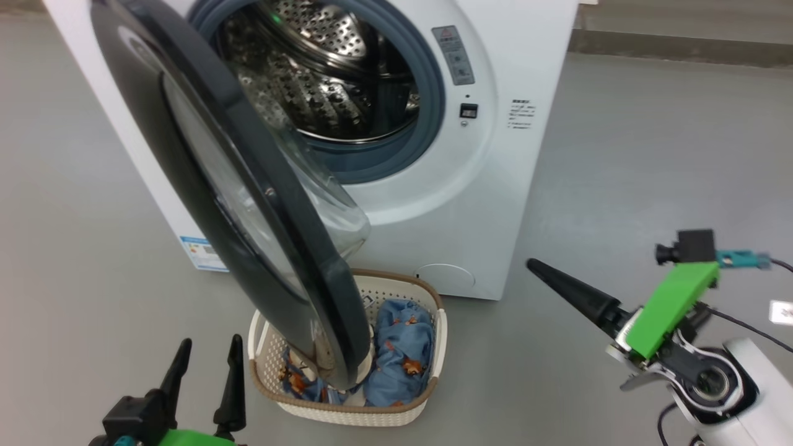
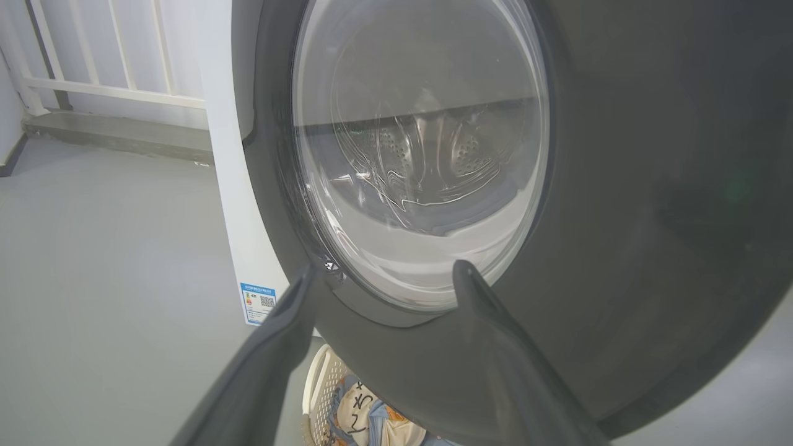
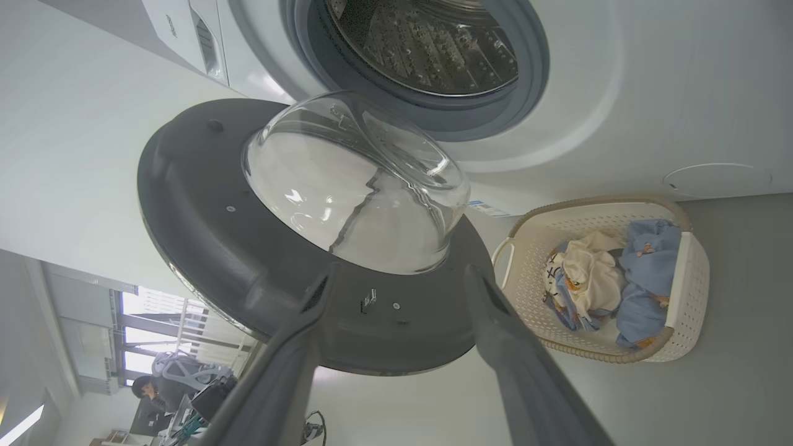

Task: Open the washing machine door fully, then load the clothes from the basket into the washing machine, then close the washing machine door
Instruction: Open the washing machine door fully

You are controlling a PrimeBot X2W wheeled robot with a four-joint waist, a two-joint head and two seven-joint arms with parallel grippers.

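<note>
The washing machine (image 1: 495, 186) stands white with its steel drum (image 1: 322, 68) exposed. The washing machine door (image 1: 334, 310) is swung out partway, its black rim hanging over the basket (image 1: 427, 291) on the floor. The clothes (image 1: 403, 347), blue fabric with orange bears, lie in the basket, partly hidden by the door. My left gripper (image 1: 207, 365) is open at the lower left, facing the door's outer glass (image 2: 421, 186). My right gripper (image 3: 401, 272) is open and empty, facing the door's inner side (image 3: 204, 235) and glass bowl (image 3: 353, 192). One of its fingers (image 1: 576, 294) shows edge-on, right of the basket.
Grey floor spreads on both sides of the machine. A blue label (image 1: 201, 251) and a round cover (image 1: 445, 275) sit low on its front. A white railing (image 2: 93, 87) stands behind on the left. A person (image 3: 145, 390) sits far off.
</note>
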